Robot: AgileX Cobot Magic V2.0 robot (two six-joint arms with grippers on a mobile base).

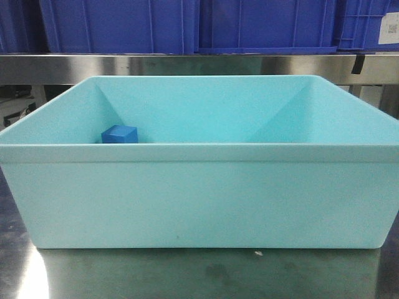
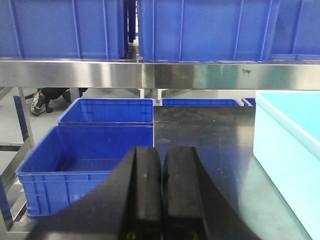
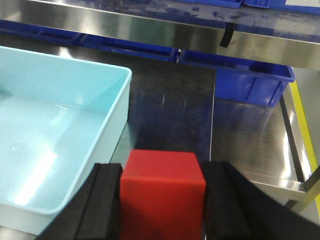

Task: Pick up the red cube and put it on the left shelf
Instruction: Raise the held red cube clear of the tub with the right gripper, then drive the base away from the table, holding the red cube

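Observation:
The red cube (image 3: 162, 197) sits clamped between the black fingers of my right gripper (image 3: 163, 169), which is shut on it, just right of the light cyan bin (image 3: 117, 125) and above the dark tabletop. My left gripper (image 2: 162, 156) is shut with nothing between its pads; it hangs over the dark table edge. The left shelf shows in the left wrist view as a brushed steel rail (image 2: 150, 75) with royal-blue crates above (image 2: 200, 30) and below (image 2: 90, 160). Neither gripper nor the red cube appears in the front view.
The cyan bin (image 1: 199, 193) fills the front view and holds a small blue cube (image 1: 119, 134) at its left. A steel rail (image 1: 187, 65) with blue crates (image 1: 268, 25) runs behind it. Right of the table, a steel rail (image 3: 260, 45) and blue crate (image 3: 250, 82).

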